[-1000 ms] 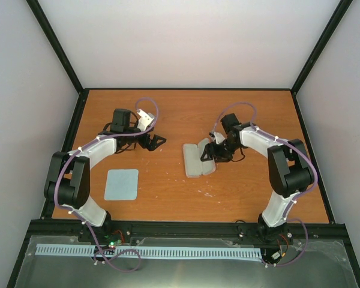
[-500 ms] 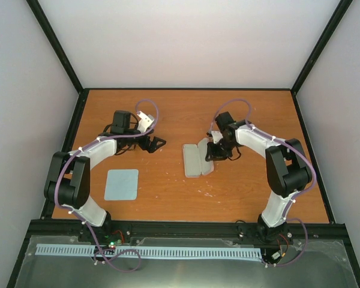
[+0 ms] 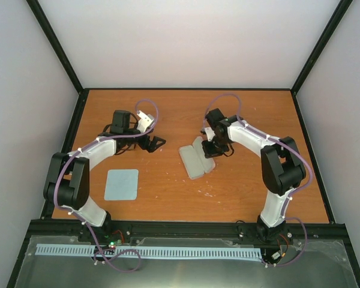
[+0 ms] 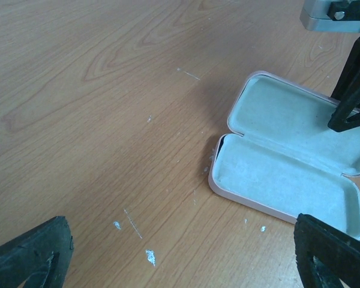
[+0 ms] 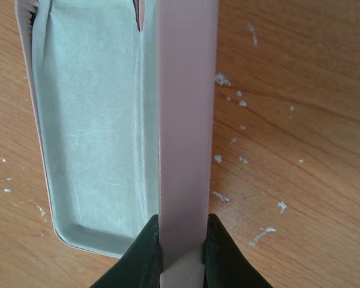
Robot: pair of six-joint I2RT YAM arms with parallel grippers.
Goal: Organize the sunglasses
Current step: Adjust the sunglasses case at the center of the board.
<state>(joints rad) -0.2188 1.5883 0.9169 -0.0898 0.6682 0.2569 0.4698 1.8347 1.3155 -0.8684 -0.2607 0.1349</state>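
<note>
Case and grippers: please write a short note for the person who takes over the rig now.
Left gripper: open, empty, above the table, left of the case.
Right gripper: shut on the edge of one case half.
Case: open, empty, mid-table.
Cloth: flat, front left.
Sunglasses: in no view.
Done: case open.
Left: find sunglasses, put them in, close case.
</note>
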